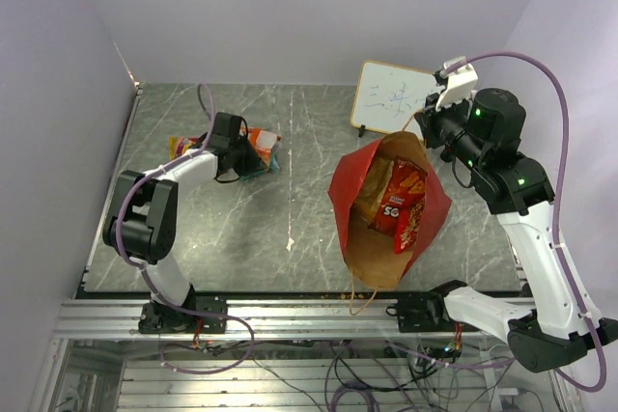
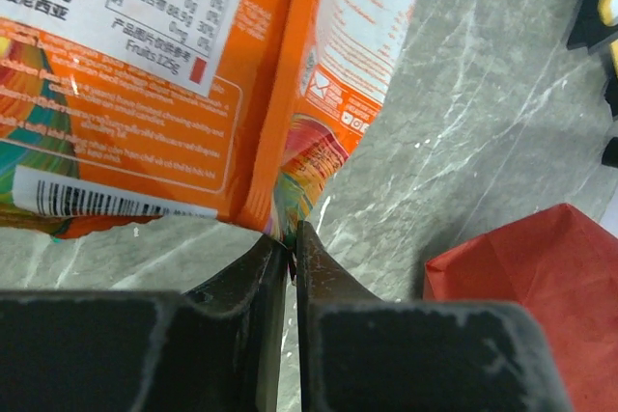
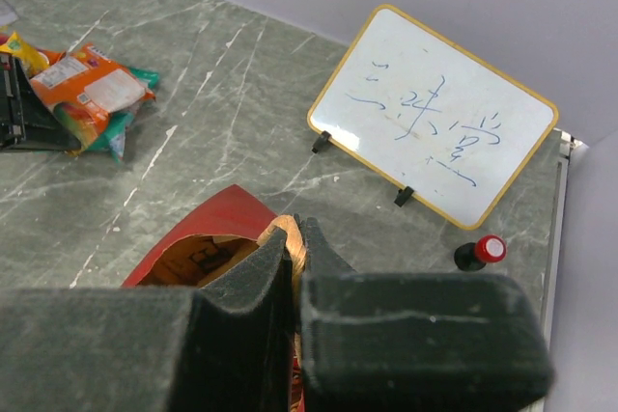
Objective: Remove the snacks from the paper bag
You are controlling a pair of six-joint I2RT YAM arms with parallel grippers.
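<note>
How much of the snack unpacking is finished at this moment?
Done: an orange packet and a yellow one are out of the paper bag, at the far left. In hand: the left gripper pinches one packet's edge; the right gripper is shut on the bag's handle. Left: red chip bags and a tan bag sit inside.

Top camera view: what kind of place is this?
Likely a robot test bench in a lab: left arm and right arm bolted to a metal rail, a stone-look table walled by plain panels, loose cables underneath.

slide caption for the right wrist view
Right claw shut on handle of the paper bag; whiteboard and red-capped bottle behind, orange snack pack far left
</note>
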